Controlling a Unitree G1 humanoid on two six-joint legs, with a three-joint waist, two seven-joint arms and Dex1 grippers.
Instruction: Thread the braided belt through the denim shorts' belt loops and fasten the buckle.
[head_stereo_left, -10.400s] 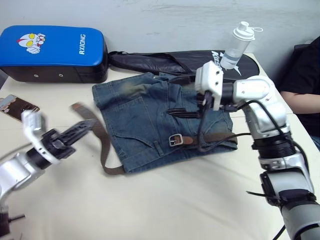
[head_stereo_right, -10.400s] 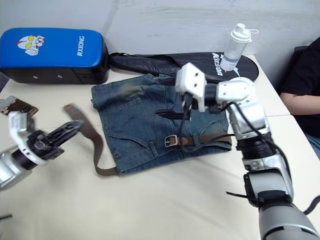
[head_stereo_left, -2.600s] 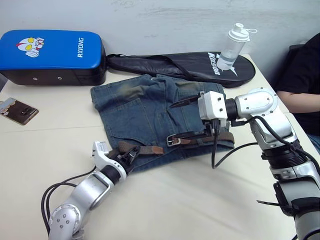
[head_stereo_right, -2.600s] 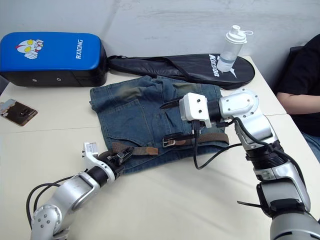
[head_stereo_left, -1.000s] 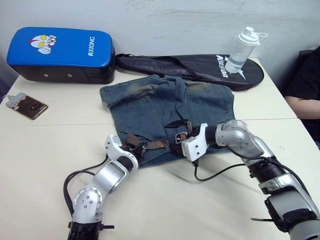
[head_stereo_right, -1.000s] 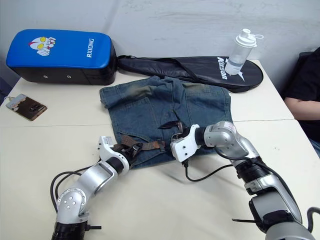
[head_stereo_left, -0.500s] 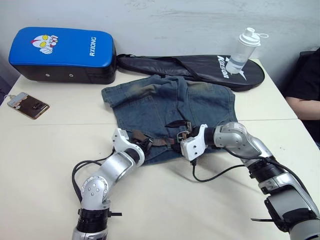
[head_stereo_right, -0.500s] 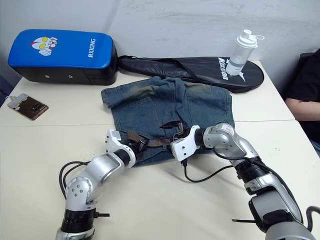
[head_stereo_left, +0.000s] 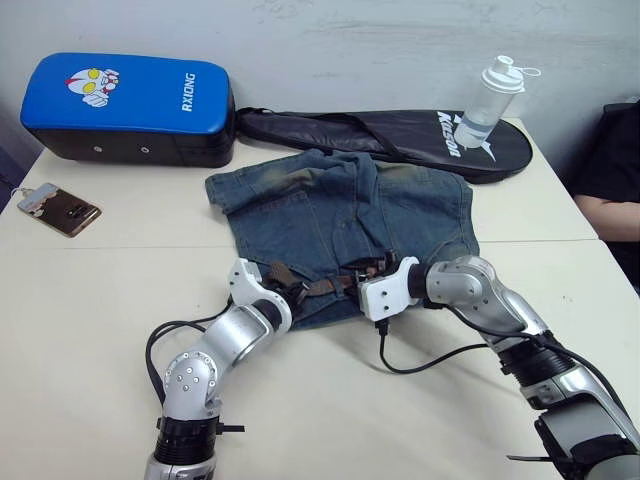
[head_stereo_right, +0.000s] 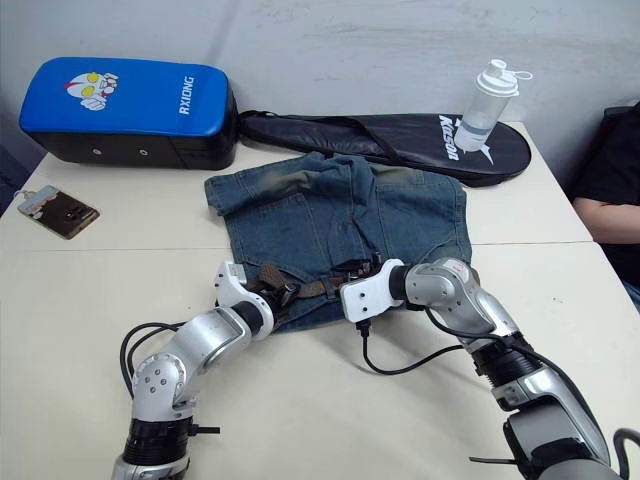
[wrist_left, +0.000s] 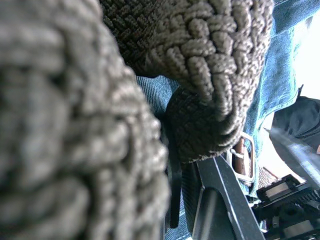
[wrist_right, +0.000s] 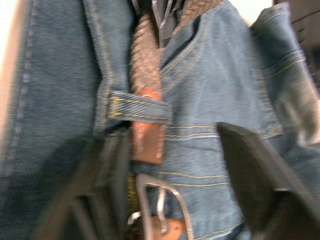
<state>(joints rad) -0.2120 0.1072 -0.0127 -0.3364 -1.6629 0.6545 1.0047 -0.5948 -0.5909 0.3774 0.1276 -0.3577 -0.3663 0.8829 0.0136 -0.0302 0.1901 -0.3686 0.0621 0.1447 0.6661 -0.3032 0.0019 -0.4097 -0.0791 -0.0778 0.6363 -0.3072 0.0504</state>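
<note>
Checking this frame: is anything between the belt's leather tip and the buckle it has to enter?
Nothing visible stands in the way. In the right wrist view, the braided belt's leather tip pokes out past a belt loop and lies just short of the buckle. Only the denim shorts lie between them. The right gripper is open, with one finger on either side.

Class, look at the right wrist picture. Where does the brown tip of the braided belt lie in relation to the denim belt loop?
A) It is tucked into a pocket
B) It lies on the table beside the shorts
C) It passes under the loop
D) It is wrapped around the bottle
C: the braided belt runs beneath the belt loop on the denim shorts, its leather tip emerging just above the buckle.
</note>
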